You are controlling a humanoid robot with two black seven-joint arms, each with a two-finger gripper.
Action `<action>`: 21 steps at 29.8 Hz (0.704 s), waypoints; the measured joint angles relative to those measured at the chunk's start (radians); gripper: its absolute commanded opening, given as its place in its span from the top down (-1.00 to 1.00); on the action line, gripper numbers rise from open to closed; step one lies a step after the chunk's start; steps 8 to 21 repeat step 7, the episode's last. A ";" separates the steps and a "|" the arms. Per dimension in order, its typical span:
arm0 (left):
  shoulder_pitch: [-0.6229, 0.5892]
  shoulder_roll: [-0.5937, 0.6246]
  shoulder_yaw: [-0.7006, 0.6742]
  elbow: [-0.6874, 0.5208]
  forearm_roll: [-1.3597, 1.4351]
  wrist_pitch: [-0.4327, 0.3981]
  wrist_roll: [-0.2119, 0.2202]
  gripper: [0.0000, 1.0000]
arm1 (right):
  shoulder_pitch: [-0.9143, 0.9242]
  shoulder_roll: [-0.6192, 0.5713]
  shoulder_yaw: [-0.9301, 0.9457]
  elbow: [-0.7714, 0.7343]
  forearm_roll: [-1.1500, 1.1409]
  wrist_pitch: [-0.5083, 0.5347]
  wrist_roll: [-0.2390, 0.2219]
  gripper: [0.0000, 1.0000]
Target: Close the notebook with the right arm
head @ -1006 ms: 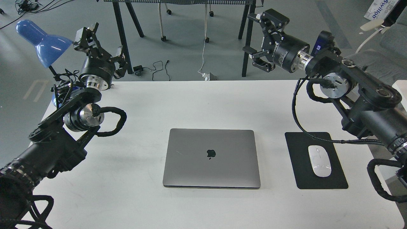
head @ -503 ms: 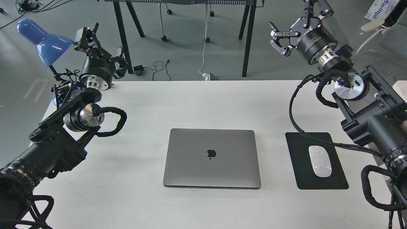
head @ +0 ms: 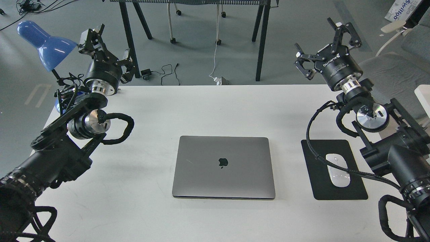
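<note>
The notebook (head: 223,167) is a space-grey laptop lying flat in the middle of the white table (head: 201,107). Its lid is down with the apple logo facing up. My right gripper (head: 327,42), lettered ROBOTIQ, is open and empty. It is raised above the table's far right edge, far from the notebook, with its fingers pointing up and away. My left gripper (head: 105,43) is open and empty above the table's far left corner.
A black mouse pad (head: 336,188) with a white mouse (head: 337,169) lies right of the notebook, partly crossed by my right arm's cable. A blue desk lamp (head: 45,43) stands at the far left. Table legs and cables are on the floor beyond.
My right arm has swung right and turned, so its gripper moved from above the table's far edge towards the right side and now points upward. The notebook and left arm have not moved.
</note>
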 measured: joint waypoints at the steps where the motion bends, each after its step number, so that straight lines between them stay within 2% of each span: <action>1: 0.000 0.000 0.000 0.000 0.000 0.000 0.000 -1.00 | 0.000 0.000 0.003 0.000 0.000 0.000 0.000 -1.00; 21: 0.000 0.000 0.000 0.000 0.000 0.000 0.000 -1.00 | -0.001 0.001 0.017 -0.002 0.000 -0.007 0.001 -1.00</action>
